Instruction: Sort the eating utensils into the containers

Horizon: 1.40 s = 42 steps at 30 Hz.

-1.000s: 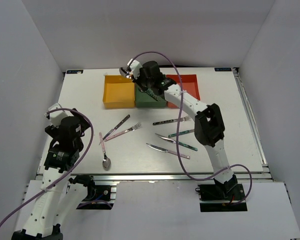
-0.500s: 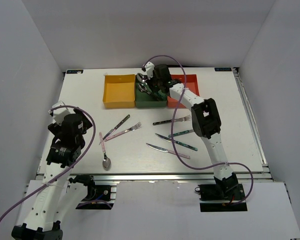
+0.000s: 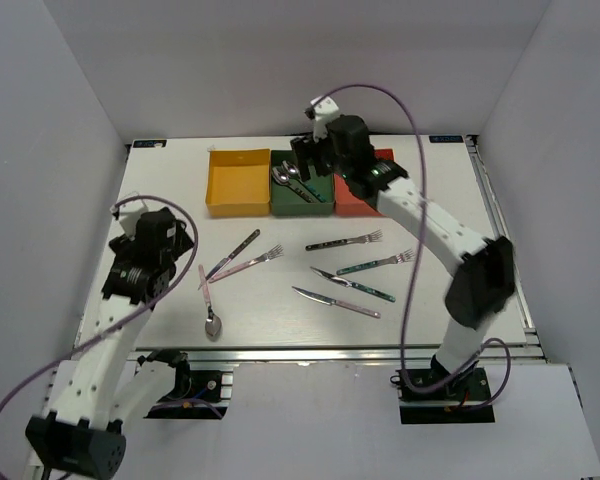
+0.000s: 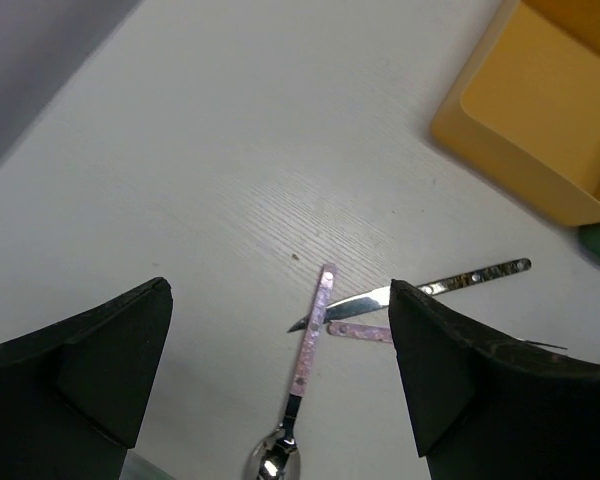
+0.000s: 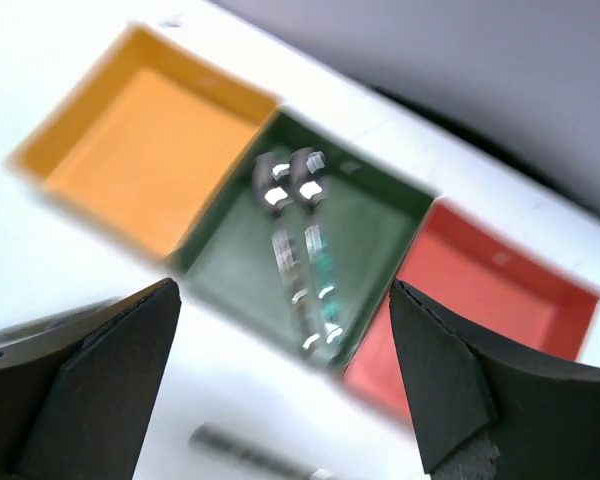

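Note:
Two spoons (image 3: 290,180) lie side by side in the dark green container (image 3: 302,208), bowls toward the back; the right wrist view shows these spoons (image 5: 302,255) blurred inside the green container (image 5: 220,260). My right gripper (image 3: 308,163) hangs open and empty above that bin's back right part. The yellow container (image 3: 238,186) and the red container (image 3: 352,203) hold nothing I can see. A pink-handled spoon (image 3: 208,300) lies at the front left. My left gripper (image 3: 178,243) is open above the table just left of it; the pink spoon (image 4: 310,350) shows between its fingers.
Loose on the table: a dark-handled knife (image 3: 235,252) crossing a pink fork (image 3: 250,261), a dark fork (image 3: 342,241), a teal fork (image 3: 376,263), a teal knife (image 3: 353,284) and a pink knife (image 3: 335,301). White walls enclose the table.
My right gripper opened and left a spoon in the green container, then rose and swung right. My left arm moved a little to the right.

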Motion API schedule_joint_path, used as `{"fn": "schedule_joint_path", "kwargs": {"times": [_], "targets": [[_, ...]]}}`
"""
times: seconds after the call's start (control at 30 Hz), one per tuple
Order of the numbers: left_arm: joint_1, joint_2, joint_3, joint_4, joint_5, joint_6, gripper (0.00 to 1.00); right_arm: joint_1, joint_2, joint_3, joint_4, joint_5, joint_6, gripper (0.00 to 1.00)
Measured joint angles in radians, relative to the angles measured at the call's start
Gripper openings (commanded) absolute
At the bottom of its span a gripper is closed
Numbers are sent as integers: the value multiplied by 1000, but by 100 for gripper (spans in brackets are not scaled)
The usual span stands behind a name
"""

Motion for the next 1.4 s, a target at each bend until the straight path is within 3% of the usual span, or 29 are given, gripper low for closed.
{"fn": "schedule_joint_path", "kwargs": {"times": [0.1, 0.2, 0.27, 0.47, 0.53, 0.73, 0.83, 0.93, 0.97, 1.1, 1.23, 1.4], "targets": [[1, 126, 19, 5, 74, -52, 91, 29, -247, -268, 51, -61, 95, 89], [2, 250, -34, 39, 181, -107, 82, 30, -399, -468, 71, -160, 176, 81], [2, 308, -105, 76, 245, -140, 74, 29, -433, -552, 78, -219, 215, 80], [2, 360, -266, 130, 318, -203, 69, 25, -456, -743, 59, -322, 272, 78], [2, 375, -282, 163, 322, -214, 60, 25, -475, -783, 57, -343, 280, 77], [-2, 404, -335, 249, 331, -228, 56, 26, -522, -817, 74, -380, 298, 76], [-9, 417, -337, 282, 322, -235, 48, 31, -533, -827, 97, -393, 301, 76], [-19, 427, -342, 316, 311, -246, 33, 34, -539, -839, 103, -400, 303, 79], [-22, 428, -346, 323, 305, -245, 28, 36, -539, -841, 103, -402, 305, 89], [-36, 410, -364, 329, 281, -254, 20, 39, -539, -846, 114, -425, 320, 89], [-58, 402, -372, 333, 257, -262, 0, 39, -541, -863, 162, -483, 355, 89], [-108, 352, -382, 290, 290, -289, 0, 77, -534, -897, 242, -521, 429, 89]]}}
